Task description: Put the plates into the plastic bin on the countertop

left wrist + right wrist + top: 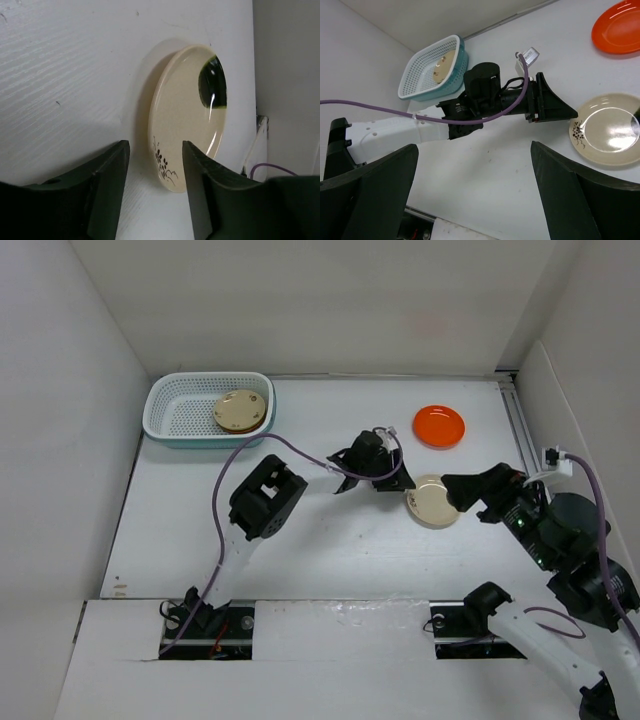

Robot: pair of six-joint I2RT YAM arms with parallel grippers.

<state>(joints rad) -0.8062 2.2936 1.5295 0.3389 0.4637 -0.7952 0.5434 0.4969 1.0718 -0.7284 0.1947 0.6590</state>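
White bench (pixel 330 560), white walls all round. Teal bin (pixel 170 418) back-left, stacked plate (pixel 240 411) inside. Orange plate (pixel 439 426) back-right. Flat between the arms: beige plate (pixel 432 502), dark sprig on its rim. Left gripper (pixel 155 146) half-narrowed, rim just ahead, no grip seen. Right gripper (pixel 465 490) wide, high above the table.

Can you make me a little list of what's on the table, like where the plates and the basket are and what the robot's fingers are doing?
bin: teal basket, far left corner of the countertop
in the bin: a beige plate shows
outside the bin: orange plate; marked beige plate
left fingers: apart, marked beige plate's rim just ahead of them
right fingers: wide open, holding nothing
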